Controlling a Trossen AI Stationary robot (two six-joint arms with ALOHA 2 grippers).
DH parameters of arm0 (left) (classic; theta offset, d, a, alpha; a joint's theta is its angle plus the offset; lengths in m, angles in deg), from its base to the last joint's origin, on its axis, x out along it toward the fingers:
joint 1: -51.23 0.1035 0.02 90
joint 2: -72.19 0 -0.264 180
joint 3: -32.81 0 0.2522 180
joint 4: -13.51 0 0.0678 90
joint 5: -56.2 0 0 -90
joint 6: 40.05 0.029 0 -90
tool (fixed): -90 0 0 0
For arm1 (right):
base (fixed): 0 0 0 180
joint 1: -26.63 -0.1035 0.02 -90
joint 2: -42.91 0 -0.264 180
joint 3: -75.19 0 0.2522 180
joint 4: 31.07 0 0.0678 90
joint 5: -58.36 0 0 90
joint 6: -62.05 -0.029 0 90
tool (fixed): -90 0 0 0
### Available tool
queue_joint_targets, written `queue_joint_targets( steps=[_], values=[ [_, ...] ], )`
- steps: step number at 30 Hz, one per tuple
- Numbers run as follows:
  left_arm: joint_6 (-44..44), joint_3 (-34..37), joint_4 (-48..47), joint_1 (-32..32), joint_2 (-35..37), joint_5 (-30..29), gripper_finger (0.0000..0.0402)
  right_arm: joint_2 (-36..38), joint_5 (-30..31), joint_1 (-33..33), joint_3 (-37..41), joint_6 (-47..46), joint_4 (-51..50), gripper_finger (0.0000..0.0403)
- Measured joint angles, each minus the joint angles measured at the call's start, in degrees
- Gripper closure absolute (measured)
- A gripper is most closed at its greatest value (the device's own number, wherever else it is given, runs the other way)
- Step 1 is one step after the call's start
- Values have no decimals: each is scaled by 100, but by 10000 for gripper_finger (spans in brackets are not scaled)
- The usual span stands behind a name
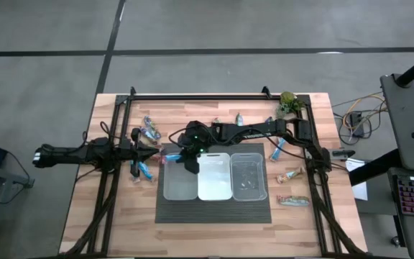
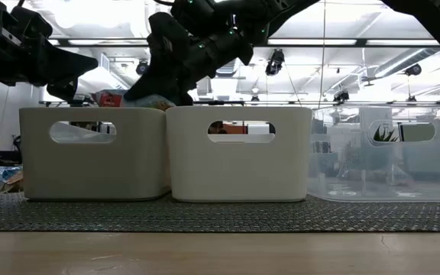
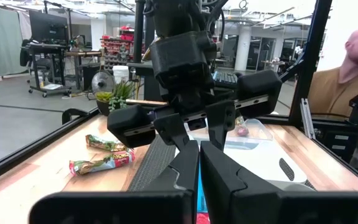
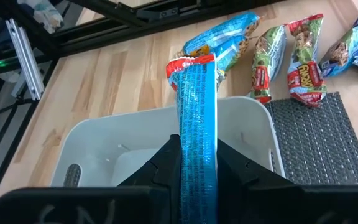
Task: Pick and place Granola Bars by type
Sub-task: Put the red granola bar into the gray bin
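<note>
My right gripper reaches across from the table's right and is shut on a blue granola bar with a red crimped end. It holds the bar above the left white bin, whose place on the table shows in the high view. Loose granola bars lie on the wood beyond that bin: a blue one and two green-and-red ones. More bars lie on the table's right side. My left gripper waits shut and level at the table's left, its fingers together. My right gripper pinches the blue bar's near part between its two fingers. The bar lies along the fingers and its red end sticks out past the fingertips. The fingers slant down from the table's right. The bar is lifted clear over the left bin.
Three bins stand in a row on a dark mat: left white, middle white and right clear. A green plant sits at the far right corner. A black frame rail runs along the far edge. A person sits beyond the table's near right corner.
</note>
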Motion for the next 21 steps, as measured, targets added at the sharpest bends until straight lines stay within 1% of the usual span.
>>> queue_joint_targets(
  steps=[21],
  values=[
    [-1, 0, 0, 0, 0, 0, 402, -2, 6, 0, 0, -97, 89, 344]
  ],
)
